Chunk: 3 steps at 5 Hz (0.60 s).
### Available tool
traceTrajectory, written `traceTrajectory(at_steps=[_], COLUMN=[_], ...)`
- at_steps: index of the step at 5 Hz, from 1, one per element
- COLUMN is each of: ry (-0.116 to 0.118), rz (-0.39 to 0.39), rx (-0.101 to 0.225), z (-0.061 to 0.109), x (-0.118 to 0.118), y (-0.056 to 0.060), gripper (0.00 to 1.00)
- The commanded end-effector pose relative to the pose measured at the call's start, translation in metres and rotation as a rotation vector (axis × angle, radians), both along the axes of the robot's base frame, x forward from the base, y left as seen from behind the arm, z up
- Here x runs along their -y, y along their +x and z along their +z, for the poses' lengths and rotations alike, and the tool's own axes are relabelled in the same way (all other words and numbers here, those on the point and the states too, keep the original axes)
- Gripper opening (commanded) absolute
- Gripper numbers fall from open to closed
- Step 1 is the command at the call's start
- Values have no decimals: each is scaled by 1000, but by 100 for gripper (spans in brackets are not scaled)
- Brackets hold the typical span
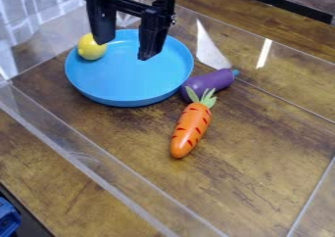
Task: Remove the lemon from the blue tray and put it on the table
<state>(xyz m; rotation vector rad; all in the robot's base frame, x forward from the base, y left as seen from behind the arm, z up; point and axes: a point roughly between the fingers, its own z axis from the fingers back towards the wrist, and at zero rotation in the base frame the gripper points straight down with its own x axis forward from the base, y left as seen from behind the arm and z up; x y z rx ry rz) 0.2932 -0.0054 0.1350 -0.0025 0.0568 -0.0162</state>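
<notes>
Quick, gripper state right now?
Gripper: open, jaws spread apart, nothing held; the lemon is not between them.

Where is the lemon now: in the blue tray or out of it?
In: the lemon sits inside the rim of the blue tray.

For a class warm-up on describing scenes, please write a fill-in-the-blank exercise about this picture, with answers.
The small bright yellow lemon lies in the round plastic tray, whose colour is ____.
The long orange vegetable with green leaves is a ____.
The vegetable beside the tray's rim, with a green stem end, is coloured ____.
The tabletop is made of brown ____.

Missing words: blue; carrot; purple; wood.
</notes>
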Motion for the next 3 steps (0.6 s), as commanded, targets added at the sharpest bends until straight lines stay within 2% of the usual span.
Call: traceTrajectory(at_steps=[1,3], ry=[2,26], rz=[-26,-111], rx=[-12,-13], z=[-17,-5], x=[-6,-30], y=[0,2], gripper=[100,100])
